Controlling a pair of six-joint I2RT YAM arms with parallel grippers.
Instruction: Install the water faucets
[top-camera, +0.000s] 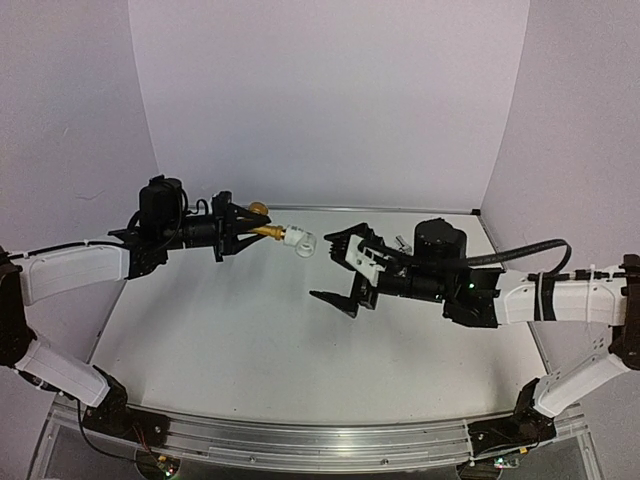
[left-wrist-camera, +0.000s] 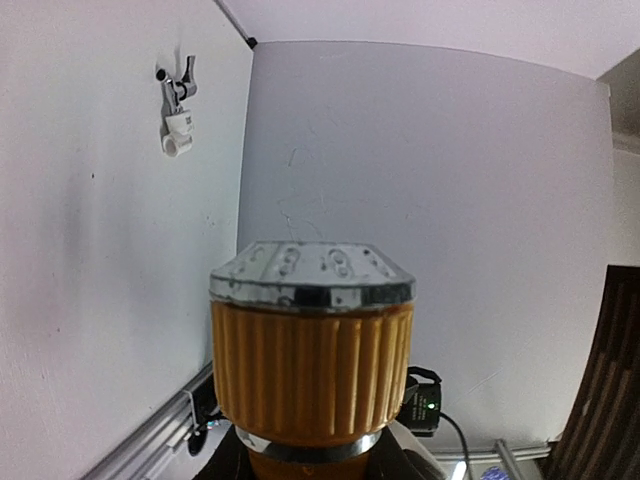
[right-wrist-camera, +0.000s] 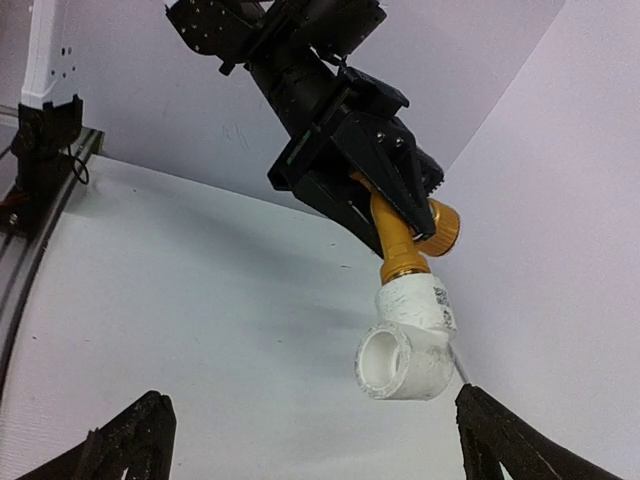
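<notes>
Now your left fingers (top-camera: 238, 231) are clenched tight on the brass faucet (top-camera: 266, 229), and they hold it up above the white surface (top-camera: 230, 340). The faucet sticks out sideways from the fingers and points toward your right arm. You can see its round gold knob (right-wrist-camera: 441, 229) in the right wrist view, just beside the dark fingers. A white plastic elbow fitting (top-camera: 299, 240) sits on the end of the brass faucet, and the two are joined. The round hole of the elbow faces the right wrist camera. Your right fingers (top-camera: 335, 298) are spread wide apart and hold nothing. They are near the elbow but do not touch it, and the elbow is in front of the gap between them. The silver faucet (left-wrist-camera: 180, 86) lies on the surface by the back wall, well apart from the brass one. It has its own small white fitting (left-wrist-camera: 178, 136) on one end. In the top view it is mostly hidden behind your right arm.
</notes>
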